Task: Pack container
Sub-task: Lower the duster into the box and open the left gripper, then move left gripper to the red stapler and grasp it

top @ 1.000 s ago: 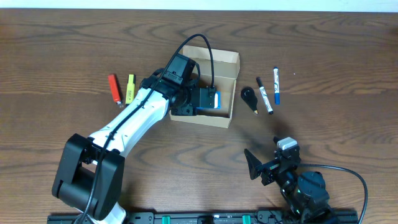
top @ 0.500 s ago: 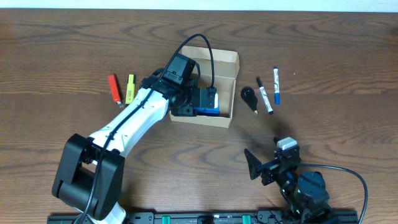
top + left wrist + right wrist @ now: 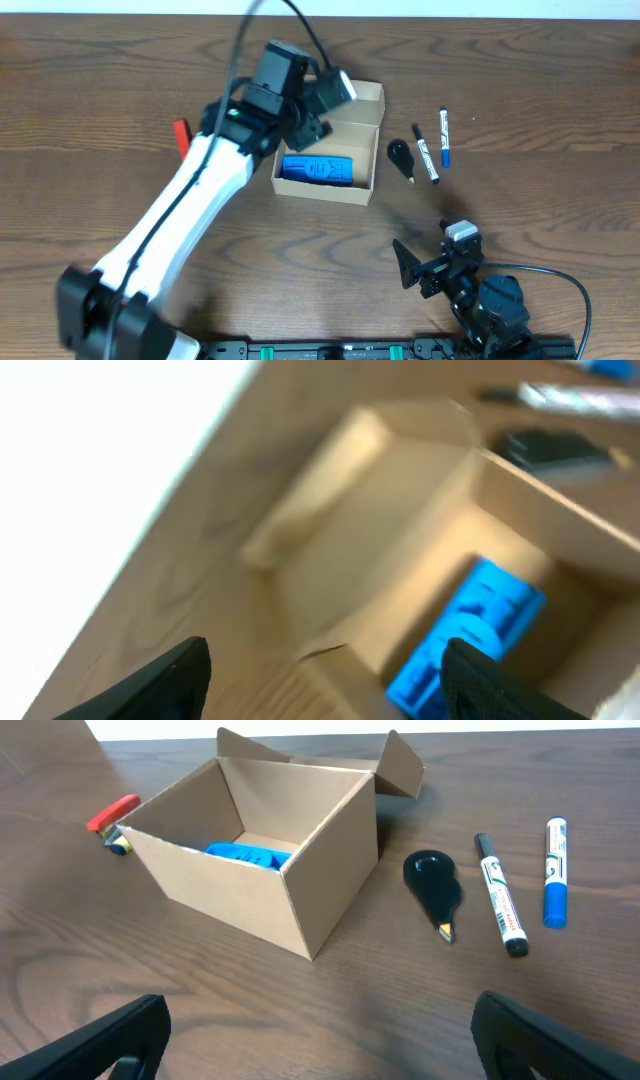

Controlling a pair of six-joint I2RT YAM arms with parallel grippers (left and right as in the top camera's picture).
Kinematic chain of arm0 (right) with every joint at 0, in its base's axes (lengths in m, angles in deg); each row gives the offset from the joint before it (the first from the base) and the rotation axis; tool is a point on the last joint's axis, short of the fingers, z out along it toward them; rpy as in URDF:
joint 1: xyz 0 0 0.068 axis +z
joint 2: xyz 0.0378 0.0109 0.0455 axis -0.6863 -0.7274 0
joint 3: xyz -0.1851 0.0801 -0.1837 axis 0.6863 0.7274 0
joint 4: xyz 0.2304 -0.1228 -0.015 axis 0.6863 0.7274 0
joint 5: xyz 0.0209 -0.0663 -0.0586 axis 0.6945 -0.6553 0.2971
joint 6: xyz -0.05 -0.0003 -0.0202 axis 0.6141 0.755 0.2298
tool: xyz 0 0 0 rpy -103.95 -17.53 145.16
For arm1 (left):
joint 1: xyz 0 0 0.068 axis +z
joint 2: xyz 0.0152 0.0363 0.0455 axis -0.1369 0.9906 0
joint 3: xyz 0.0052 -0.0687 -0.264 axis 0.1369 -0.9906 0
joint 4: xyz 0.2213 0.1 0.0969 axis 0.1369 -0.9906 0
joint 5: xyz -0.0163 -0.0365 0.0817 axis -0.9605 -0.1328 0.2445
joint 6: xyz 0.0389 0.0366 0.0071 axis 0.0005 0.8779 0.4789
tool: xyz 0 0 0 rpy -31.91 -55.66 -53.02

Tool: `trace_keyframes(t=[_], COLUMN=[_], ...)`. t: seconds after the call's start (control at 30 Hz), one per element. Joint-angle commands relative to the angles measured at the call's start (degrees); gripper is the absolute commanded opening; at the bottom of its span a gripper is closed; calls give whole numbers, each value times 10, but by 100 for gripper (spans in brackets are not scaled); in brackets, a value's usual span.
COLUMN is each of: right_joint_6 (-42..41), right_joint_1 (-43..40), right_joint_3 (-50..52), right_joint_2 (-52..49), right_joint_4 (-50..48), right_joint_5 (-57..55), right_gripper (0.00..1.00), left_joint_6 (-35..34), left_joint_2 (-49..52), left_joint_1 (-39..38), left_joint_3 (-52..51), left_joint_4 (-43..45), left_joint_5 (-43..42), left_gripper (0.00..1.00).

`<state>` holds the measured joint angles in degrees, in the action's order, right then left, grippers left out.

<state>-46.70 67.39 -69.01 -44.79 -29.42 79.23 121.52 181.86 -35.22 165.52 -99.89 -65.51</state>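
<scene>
The tan cardboard container (image 3: 325,193) stands open at mid-table, its flap at the far side. A blue item (image 3: 317,169) lies flat inside it and also shows in the left wrist view (image 3: 470,630) and the right wrist view (image 3: 245,853). My left gripper (image 3: 330,100) is open and empty, raised above the container's far left corner; its view (image 3: 325,680) is blurred. My right gripper (image 3: 420,270) is open and empty near the front edge, facing the container (image 3: 220,885).
Right of the container lie a black teardrop-shaped tool (image 3: 400,155), a black marker (image 3: 426,160) and a blue marker (image 3: 444,136). A red marker (image 3: 181,130) pokes out left of the arm. The arm hides the spot beside it.
My left gripper let go of the blue item inside the container, then rose and drew back toward the far left. The blue item now lies flat. The right arm has not moved.
</scene>
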Motion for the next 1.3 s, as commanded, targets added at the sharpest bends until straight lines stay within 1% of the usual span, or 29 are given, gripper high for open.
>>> trace_keyframes(t=[0.0, 0.07, 0.13, 0.27, 0.3, 0.33, 0.43, 0.53, 0.6, 0.67, 0.73, 0.93, 1.07, 1.2, 1.27], right_joint_6=[2, 2, 3, 2, 3, 2, 2, 2, 3, 2, 2, 2, 2, 3, 2], right_joint_1=[3, 3, 3, 3, 3, 3, 3, 3, 3, 3, 3, 3, 3, 3, 3], right_joint_3=[3, 3, 3, 3, 3, 3, 3, 3, 3, 3, 3, 3, 3, 3, 3], right_joint_2=[4, 4, 4, 4, 4, 4, 4, 4, 4, 4, 4, 4, 4, 4, 4], right_joint_4=[0, 0, 0, 0, 0, 0, 0, 0, 0, 0, 0, 0, 0, 0, 0], right_joint_5=[-3, -3, -3, -3, -3, -3, -3, -3, -3, -3, -3, -3, -3, -3, -3], right_gripper=[99, 99, 99, 99, 99, 99, 99, 99, 99, 99, 99, 99, 99, 99, 99], left_joint_6=[-157, -192, -229, -327, -361, -381, -445, -451, -451, -451, -451, -451, -451, -451, -451], left_joint_2=[-43, -56, -58, -52, -49, -45, -26, 5, 31, 62, 92, 160, 184, 202, 214], left_joint_1=[21, 40, 65, 136, 160, 175, 227, 255, 259, 259, 259, 259, 265, 279, 285], left_joint_3=[14, 14, 14, 14, 14, 14, 13, 12, 11, 11, 11, 11, 11, 11, 11], left_joint_4=[-12, -26, -41, -76, -85, -90, -106, -109, -109, -109, -107, -106, -98, -95, -95], left_joint_5=[124, 163, 179, 177, 177, 177, 171, 128, 112, 115, 115, 117, 117, 110, 107], left_gripper=[75, 75, 75, 74, 74, 77, 79, 80, 80, 80, 83, 76, 77, 80, 80])
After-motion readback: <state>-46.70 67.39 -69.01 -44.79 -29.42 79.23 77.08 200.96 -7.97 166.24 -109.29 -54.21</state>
